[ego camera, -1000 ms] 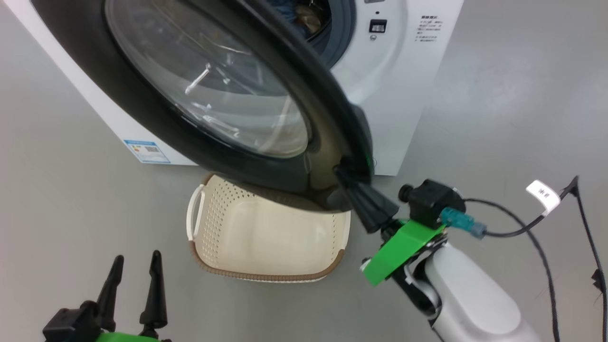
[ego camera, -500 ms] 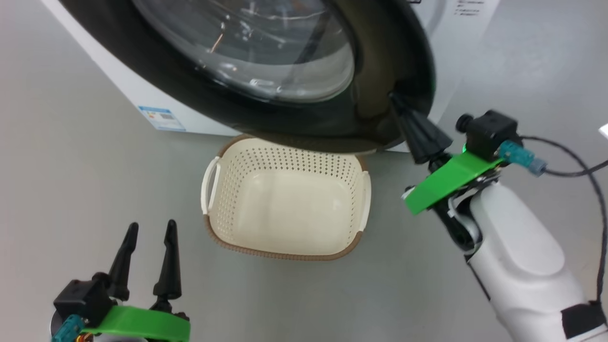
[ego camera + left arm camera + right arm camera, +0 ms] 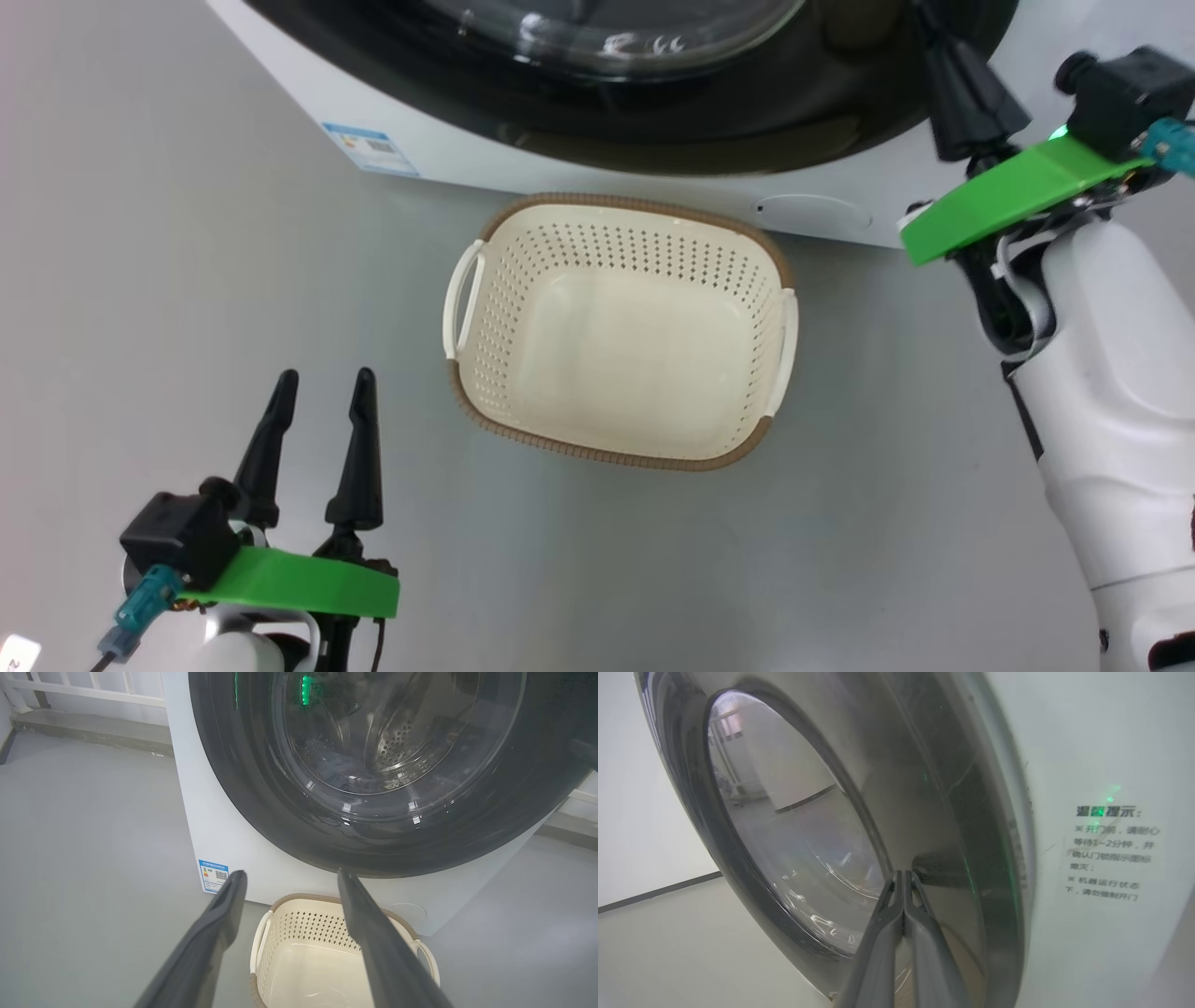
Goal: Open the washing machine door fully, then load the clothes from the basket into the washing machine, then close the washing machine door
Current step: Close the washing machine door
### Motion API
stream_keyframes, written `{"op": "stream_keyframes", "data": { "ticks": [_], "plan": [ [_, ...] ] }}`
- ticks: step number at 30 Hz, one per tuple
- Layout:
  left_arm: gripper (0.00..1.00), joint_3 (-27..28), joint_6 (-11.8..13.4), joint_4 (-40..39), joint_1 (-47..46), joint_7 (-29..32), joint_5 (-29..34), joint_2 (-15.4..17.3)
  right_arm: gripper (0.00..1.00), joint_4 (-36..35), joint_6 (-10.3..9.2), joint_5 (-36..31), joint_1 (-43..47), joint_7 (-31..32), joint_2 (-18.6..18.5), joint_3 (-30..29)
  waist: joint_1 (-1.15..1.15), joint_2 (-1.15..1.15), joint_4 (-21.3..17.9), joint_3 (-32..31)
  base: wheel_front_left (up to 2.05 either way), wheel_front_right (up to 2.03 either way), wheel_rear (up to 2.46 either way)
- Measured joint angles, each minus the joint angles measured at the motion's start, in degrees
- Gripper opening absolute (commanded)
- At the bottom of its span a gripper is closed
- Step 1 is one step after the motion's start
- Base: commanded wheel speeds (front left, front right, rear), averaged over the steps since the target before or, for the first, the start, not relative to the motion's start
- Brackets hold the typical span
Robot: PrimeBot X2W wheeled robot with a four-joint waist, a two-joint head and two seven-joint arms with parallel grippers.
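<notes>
Head view: your right gripper (image 3: 926, 23), clenched empty, leans on the washing machine door (image 3: 653, 121) to shut it, left gripper (image 3: 326, 376) splayed idle near the empty basket (image 3: 607, 455)

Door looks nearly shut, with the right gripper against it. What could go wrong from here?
1. The right gripper, shut, meets the glossy curved rim of the door with its tips alone; it may slide off before the latch catches.
2. Whether the door sits flush with the washing machine is unclear, so it might spring back open.
3. The basket stands just below the door; a slipping arm might knock it.
</notes>
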Motion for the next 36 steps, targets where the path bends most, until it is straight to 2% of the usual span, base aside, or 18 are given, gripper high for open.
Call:
{"op": "stream_keyframes", "data": {
  "ticks": [10,20,21,22,23,24,36],
  "plan": [
    [1.00,-0.3,0.0,-0.3,-1.3,0.0,-0.3,-0.2,0.00,0.9,0.53,-2.9,-2.4,0.0,1.1,-4.4,0.00,0.00,2.0,3.0,0.00,0.00,0.00],
    [1.00,0.0,0.0,0.6,-1.6,0.0,-0.3,-0.4,0.00,0.0,0.45,-3.2,-1.7,0.0,1.2,-1.0,0.00,0.00,0.9,1.9,0.00,0.00,0.00],
    [1.00,0.1,0.0,0.8,-1.6,0.0,-0.3,-0.4,0.27,0.0,0.45,-3.2,-1.0,0.0,1.2,-0.2,0.00,0.00,0.7,1.6,0.00,0.00,0.00],
    [1.00,0.3,0.0,1.0,-1.6,0.0,-0.3,-0.4,0.45,-0.2,0.45,-3.0,0.0,0.0,1.3,0.3,0.00,0.00,0.5,1.3,0.00,0.00,0.00],
    [1.00,0.4,0.0,1.2,-1.6,0.0,-0.3,-0.4,0.78,-0.2,0.44,-2.8,1.0,0.0,1.3,0.6,0.00,0.00,0.2,1.0,0.00,0.00,0.00],
    [1.00,0.5,0.0,1.5,-1.5,0.0,-0.3,-0.4,1.00,-0.2,0.43,-2.7,2.1,0.0,1.3,1.1,0.00,0.00,0.0,0.6,0.00,0.00,0.00],
    [1.00,1.9,0.0,4.2,0.4,0.0,-0.3,2.0,1.00,-3.3,0.42,-2.3,15.1,0.0,1.6,1.8,0.00,0.00,-4.6,-4.3,0.00,0.00,0.00]
  ]
}}
